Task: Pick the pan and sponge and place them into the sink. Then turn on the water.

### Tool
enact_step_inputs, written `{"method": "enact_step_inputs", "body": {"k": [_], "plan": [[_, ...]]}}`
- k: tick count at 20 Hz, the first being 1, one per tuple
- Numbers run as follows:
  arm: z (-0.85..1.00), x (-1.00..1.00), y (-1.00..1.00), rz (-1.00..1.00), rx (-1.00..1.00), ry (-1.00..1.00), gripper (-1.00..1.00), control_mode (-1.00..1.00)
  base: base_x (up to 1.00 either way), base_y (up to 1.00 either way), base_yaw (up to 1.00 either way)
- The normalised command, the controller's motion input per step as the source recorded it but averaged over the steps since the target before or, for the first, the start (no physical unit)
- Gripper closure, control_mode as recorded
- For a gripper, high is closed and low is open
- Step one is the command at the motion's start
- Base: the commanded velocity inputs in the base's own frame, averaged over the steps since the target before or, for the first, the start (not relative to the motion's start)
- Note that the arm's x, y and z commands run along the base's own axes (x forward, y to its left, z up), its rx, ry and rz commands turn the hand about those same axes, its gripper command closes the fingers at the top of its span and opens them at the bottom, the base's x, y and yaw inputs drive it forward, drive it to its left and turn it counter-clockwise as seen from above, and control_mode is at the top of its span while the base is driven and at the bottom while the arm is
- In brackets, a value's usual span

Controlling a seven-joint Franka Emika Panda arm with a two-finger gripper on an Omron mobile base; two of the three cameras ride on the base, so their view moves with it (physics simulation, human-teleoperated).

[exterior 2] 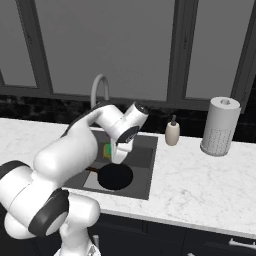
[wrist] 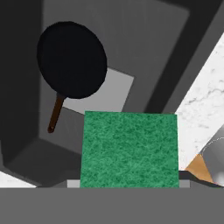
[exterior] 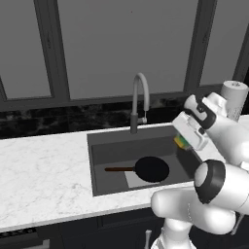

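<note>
Nearest the camera on the hand, the sponge [wrist: 130, 148] sits green face up between the fingers of the claw [exterior: 184, 144], which is clamped on it and hangs above the right side of the sink [exterior: 99, 181]. Seen from the left base camera, the sponge shows as a green and yellow sliver at about half past one from the pan [exterior: 151, 169]. The pan already lies on the basin floor, its handle pointing to nine o'clock, half over the lighter square patch.

The step in hand looks to be dropping the sponge in. To do it well, lower it inside the basin walls and let go over bare floor beside the pan, clear of the white table [exterior: 44, 180] edge.

Farther back, the faucet [exterior: 139, 101] stands at twelve o'clock behind the sink, untouched, with no water running.
</note>
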Motion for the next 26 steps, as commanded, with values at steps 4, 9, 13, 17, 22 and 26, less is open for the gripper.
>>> {"method": "enact_step_inputs", "body": {"k": [4,9,13,17,22,26], "plan": [[-0.72,0.34,0.09,0.00,0.00,0.00,1.00,-1.00,0.00,0.00,0.00],[-0.62,0.40,0.21,0.00,0.00,0.00,1.00,-1.00,0.00,0.00,0.00],[-0.51,0.34,0.20,0.00,0.00,0.00,1.00,-1.00,0.00,0.00,0.00],[-0.53,0.02,0.01,0.00,0.00,0.00,1.00,-1.00,0.00,0.00,0.00],[-0.50,0.01,0.00,0.00,0.00,0.00,1.00,-1.00,0.00,0.00,0.00],[-0.34,0.16,0.10,0.00,0.00,0.00,1.00,-1.00,0.00,0.00,0.00]]}}
